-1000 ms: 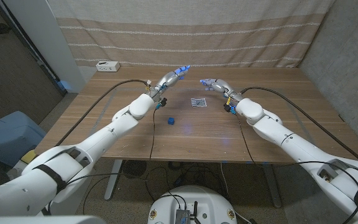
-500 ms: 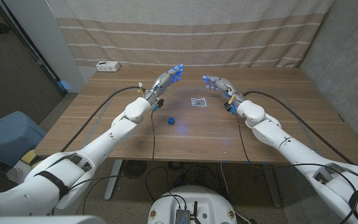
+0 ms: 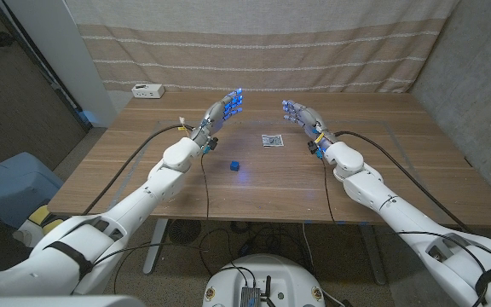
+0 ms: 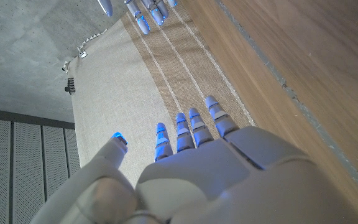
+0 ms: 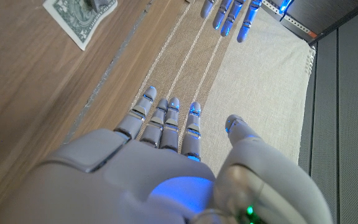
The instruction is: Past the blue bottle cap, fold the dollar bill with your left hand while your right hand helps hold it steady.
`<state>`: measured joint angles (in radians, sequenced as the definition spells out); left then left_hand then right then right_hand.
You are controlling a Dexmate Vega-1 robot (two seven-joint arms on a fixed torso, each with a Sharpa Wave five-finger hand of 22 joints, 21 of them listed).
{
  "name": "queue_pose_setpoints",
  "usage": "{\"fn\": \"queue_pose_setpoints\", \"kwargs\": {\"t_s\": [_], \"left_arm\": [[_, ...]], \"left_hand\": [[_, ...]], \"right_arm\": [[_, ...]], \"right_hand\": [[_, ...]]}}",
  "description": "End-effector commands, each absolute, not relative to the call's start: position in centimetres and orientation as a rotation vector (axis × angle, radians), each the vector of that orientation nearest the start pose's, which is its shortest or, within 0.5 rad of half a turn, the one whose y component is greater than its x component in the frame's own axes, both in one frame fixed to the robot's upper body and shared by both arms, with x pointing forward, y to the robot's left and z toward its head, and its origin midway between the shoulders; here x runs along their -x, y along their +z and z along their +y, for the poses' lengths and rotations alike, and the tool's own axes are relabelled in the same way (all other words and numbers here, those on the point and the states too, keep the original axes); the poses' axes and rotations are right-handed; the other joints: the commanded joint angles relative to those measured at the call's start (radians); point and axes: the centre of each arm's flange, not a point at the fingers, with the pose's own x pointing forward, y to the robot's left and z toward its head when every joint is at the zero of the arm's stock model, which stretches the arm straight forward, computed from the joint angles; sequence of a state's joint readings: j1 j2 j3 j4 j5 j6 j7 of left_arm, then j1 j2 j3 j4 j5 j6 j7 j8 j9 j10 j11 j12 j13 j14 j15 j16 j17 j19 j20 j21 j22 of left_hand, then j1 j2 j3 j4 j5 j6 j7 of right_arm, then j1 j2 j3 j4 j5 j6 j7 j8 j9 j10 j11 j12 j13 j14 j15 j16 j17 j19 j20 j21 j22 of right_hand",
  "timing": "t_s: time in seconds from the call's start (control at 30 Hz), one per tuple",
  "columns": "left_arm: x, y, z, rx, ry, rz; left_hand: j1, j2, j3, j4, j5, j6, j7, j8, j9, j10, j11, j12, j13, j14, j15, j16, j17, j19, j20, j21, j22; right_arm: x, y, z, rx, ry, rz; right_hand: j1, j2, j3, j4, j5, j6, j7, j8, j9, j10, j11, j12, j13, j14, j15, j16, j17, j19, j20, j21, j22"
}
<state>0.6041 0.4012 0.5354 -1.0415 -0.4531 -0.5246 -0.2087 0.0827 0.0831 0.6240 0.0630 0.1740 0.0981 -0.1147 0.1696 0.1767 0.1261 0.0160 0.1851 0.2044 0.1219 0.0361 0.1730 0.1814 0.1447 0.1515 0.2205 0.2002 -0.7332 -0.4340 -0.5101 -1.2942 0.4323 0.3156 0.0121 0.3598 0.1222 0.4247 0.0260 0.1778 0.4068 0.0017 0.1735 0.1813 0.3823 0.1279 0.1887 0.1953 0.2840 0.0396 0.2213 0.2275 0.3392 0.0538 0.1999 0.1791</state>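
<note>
Toward the far middle of the wooden table [image 3: 382, 162], a small grey-green paper dollar bill [image 3: 271, 140] lay flat, too small in the head view to tell whether it was creased. The right wrist view caught it [image 5: 79, 18] cut off at the picture's edge, with one corner slightly curled and a dark blurred thing on it that could not be made out. At about seven o'clock from the bill, and apart from it, sat a small blue plastic bottle cap [image 3: 235, 165], its shape barely readable.

At ten o'clock from the bill, the white left hand [image 3: 220, 111] was raised above the table, fingers spread and straight, holding nothing; its blue-tipped fingers [image 4: 185, 127] showed apart in the left wrist view. At two o'clock, the white right hand [image 3: 303, 117] was raised likewise, fingers [image 5: 166, 118] splayed and empty. Neither touched the bill.

A beige striped curtain [image 3: 254, 51] hung behind the table, and a small white box [image 3: 147, 89] sat at its far left corner, its details unclear.
</note>
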Motion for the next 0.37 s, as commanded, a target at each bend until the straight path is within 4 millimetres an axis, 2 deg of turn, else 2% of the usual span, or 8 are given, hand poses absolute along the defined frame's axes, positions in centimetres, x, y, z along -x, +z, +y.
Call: {"fn": "queue_pose_setpoints", "kwargs": {"t_s": [0.03, 0.17, 0.37], "left_arm": [[-67.3, 1.6, 23.0, -0.159, -0.441, -0.763], [-67.4, 1.3, 24.1, -0.152, -0.419, -0.751], [-68.5, 0.6, 25.2, -0.136, -0.389, -0.701]], "left_hand": [[0.006, -0.009, 0.004, -0.009, 0.007, -0.009, -0.003, 0.008, 0.002, -0.006, 0.004, 0.007, 0.002, -0.008, 0.000, 0.000, -0.001, -0.006, -0.004, 0.000, 0.003], [0.007, -0.009, 0.004, -0.010, 0.007, -0.009, -0.004, 0.008, 0.002, -0.004, 0.005, 0.009, 0.001, -0.008, -0.003, 0.001, -0.001, -0.006, -0.005, 0.000, 0.003], [0.008, -0.009, 0.004, -0.013, 0.007, -0.011, -0.002, 0.009, 0.002, -0.006, 0.005, 0.009, 0.000, -0.007, -0.006, 0.003, -0.002, -0.005, -0.008, 0.001, 0.003]], "right_arm": [[-64.7, 0.5, -21.8, -0.003, 0.259, -0.732], [-63.9, 0.8, -23.0, -0.007, 0.173, -0.755], [-63.1, 0.3, -21.4, -0.065, 0.202, -0.822]], "right_hand": [[-0.001, -0.020, -0.005, -0.004, 0.006, -0.002, 0.006, 0.009, 0.003, 0.008, 0.010, 0.007, 0.003, 0.008, 0.006, -0.001, -0.002, 0.000, 0.010, -0.001, 0.002], [-0.006, -0.025, -0.009, -0.004, 0.007, 0.001, 0.011, 0.011, 0.003, 0.018, 0.015, 0.011, 0.003, 0.015, 0.010, 0.000, -0.003, 0.002, 0.013, 0.001, 0.002], [-0.008, -0.023, -0.008, -0.006, 0.009, 0.010, 0.015, 0.015, 0.003, 0.022, 0.015, 0.013, 0.003, 0.020, 0.011, 0.000, -0.006, 0.006, 0.014, 0.003, 0.002]]}}
